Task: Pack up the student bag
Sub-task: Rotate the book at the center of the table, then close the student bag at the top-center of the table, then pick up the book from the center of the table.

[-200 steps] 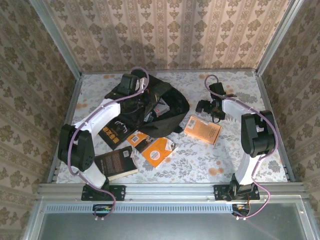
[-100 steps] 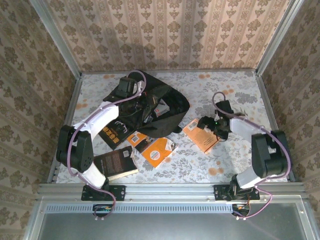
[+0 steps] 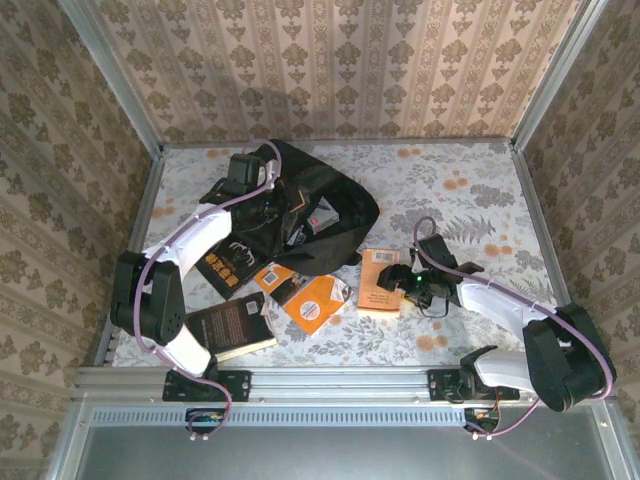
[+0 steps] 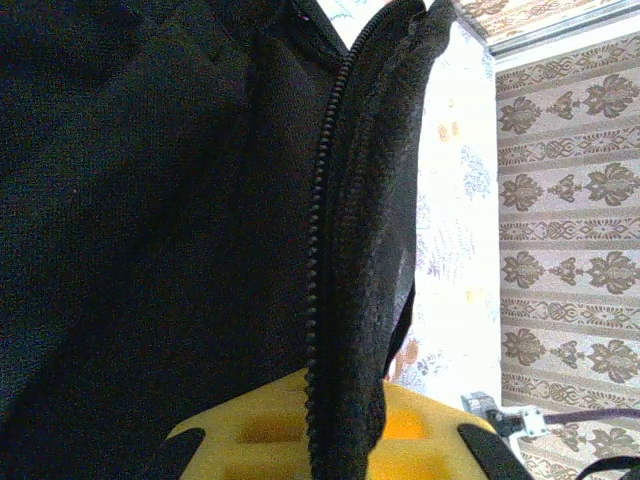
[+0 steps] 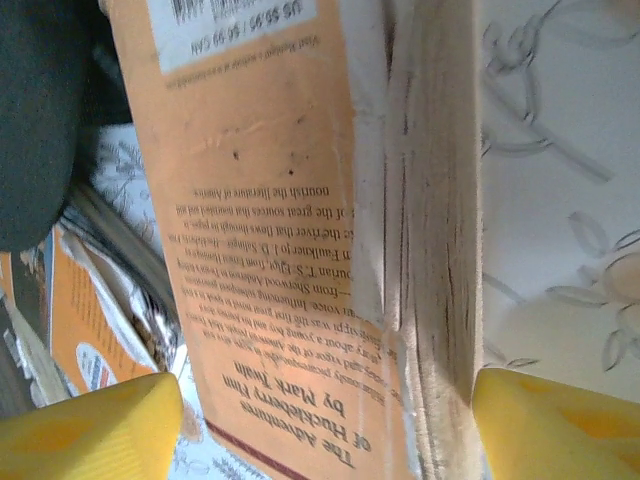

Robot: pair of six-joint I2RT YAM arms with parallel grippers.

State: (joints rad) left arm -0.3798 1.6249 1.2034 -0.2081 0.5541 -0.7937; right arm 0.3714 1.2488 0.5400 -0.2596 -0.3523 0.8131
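Observation:
The student bag lies open at the table's back centre, black and floppy. My left gripper is shut on its zippered opening edge, and the fabric runs down between the yellow fingers. My right gripper stands open astride an orange paperback. One yellow finger lies against the page block. The other finger stands a little off the cover.
Near the bag's mouth lie another orange book, a small orange and black book and a black book. A second black book lies by the left arm's base. Metal rails and patterned walls enclose the table.
The right arm swung from the back toward the near side and lowered over the orange paperback, which shifted left and nearer. Its jaws have narrowed. The left gripper drew the bag edge slightly back-left.

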